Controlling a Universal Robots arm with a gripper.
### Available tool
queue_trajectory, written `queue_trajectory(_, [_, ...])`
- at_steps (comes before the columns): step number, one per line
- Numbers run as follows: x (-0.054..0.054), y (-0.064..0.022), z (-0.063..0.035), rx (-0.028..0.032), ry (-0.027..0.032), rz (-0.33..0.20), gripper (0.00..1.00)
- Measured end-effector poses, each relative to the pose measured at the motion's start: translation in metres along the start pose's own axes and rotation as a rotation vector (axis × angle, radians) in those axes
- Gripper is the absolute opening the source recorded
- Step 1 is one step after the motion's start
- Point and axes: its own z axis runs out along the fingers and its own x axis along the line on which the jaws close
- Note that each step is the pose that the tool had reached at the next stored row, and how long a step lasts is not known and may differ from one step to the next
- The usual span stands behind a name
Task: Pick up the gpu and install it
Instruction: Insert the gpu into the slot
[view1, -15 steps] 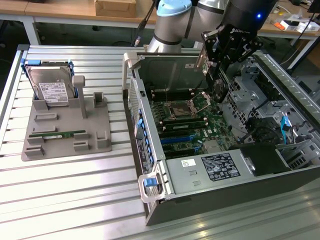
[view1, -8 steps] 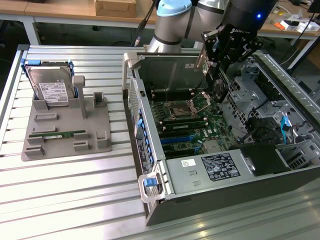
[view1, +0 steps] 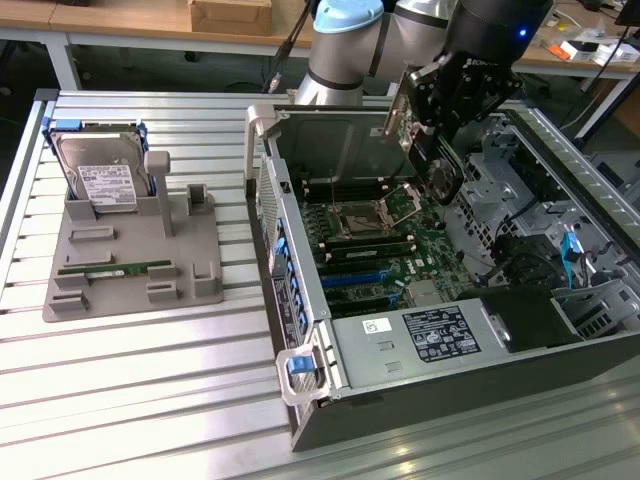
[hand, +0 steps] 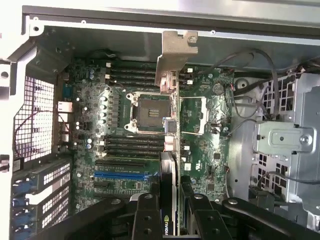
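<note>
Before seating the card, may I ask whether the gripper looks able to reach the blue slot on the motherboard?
Probably yes: the case is open, the gripper holding the gpu hangs over the motherboard, and nothing covers the blue slot.

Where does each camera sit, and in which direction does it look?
Exterior view: off the arm, high beside the table, looking down obliquely at the open computer case; the arm and gripper show above the case.
Wrist view: on the wrist, looking along the gripper into the case at the motherboard; the gripper's fingers show.
Both views share the gpu held in the gripper, the motherboard and the case.
</note>
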Motion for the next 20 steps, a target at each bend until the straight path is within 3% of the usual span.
queue_trajectory(9, [0.0000,0.0000,0.0007,-0.0051,0.0074,-0.198,0.27])
queue_trajectory(20, [0.0000,-0.0001,0.0015,-0.0093,0.0134,-0.360,0.27])
